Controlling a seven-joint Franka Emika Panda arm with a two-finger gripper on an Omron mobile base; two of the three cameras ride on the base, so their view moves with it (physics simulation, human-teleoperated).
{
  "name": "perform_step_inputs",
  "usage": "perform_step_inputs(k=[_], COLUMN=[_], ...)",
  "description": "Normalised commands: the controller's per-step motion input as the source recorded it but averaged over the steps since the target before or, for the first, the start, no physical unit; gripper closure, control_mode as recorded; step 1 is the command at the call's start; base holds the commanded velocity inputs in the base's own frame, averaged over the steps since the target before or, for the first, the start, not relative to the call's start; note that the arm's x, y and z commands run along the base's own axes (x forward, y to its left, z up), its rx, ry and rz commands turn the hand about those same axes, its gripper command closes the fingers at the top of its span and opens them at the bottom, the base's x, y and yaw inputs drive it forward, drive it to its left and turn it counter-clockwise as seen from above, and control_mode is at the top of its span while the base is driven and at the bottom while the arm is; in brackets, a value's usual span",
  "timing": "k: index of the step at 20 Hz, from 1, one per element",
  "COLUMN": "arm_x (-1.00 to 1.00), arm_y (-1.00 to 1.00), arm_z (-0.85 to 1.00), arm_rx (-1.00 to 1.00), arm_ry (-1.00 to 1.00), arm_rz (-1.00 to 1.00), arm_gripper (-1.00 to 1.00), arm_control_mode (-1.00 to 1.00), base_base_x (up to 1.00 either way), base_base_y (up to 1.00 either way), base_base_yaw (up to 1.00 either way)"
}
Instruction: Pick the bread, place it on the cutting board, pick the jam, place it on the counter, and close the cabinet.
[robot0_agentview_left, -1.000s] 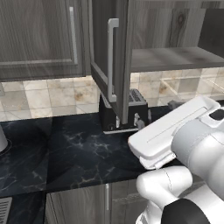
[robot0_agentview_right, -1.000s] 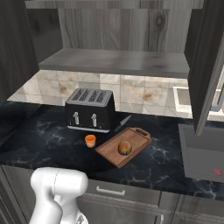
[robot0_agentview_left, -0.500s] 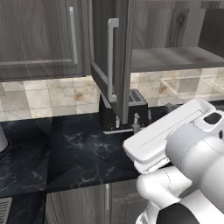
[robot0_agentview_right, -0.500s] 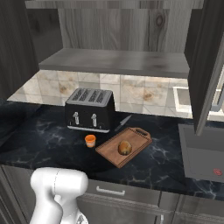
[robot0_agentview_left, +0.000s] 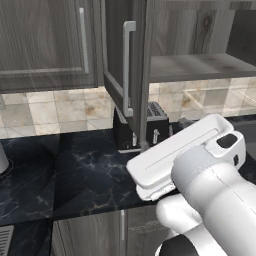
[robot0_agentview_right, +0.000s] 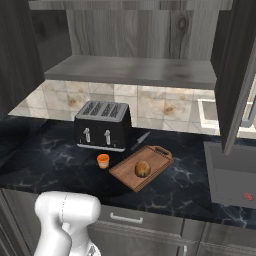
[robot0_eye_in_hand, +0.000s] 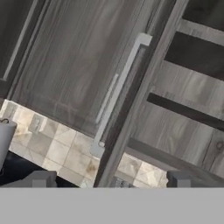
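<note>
Your dark grey wood-grain cabinet (robot0_eye_in_hand: 83, 65) door stands ajar, silver bar handle (robot0_eye_in_hand: 119, 92) ahead; the claw (robot0_eye_in_hand: 109, 179) gapes wide, holding nothing.

The wall (robot0_agentview_right: 150, 105) behind the kitchen is made of pale tan tiles with brown spots. A black toaster (robot0_agentview_right: 102, 125) with silver knobs stands in front of that wall. To the right there is a dark grey sink (robot0_agentview_right: 209, 111), and below the front edge are dark grey drawers (robot0_agentview_right: 145, 227) with a small silver handle.
</note>
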Motion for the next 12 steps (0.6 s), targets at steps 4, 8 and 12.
perform_step_inputs(k=[4, 8, 12], arm_x=[0.08, 0.09, 0.05], arm_y=[0.1, 0.08, 0.01], arm_z=[-0.12, -0.15, -0.23], arm_rx=[0.0, 0.0, 0.0], arm_ry=[-0.12, -0.12, -0.11], arm_rz=[-0.05, -0.07, -0.09], arm_gripper=[-1.0, -1.0, -1.0], arm_control_mode=[-1.0, -1.0, -1.0], base_base_x=[0.0, 0.0, 0.0], base_base_y=[0.0, 0.0, 0.0], base_base_yaw=[0.0, 0.0, 0.0])
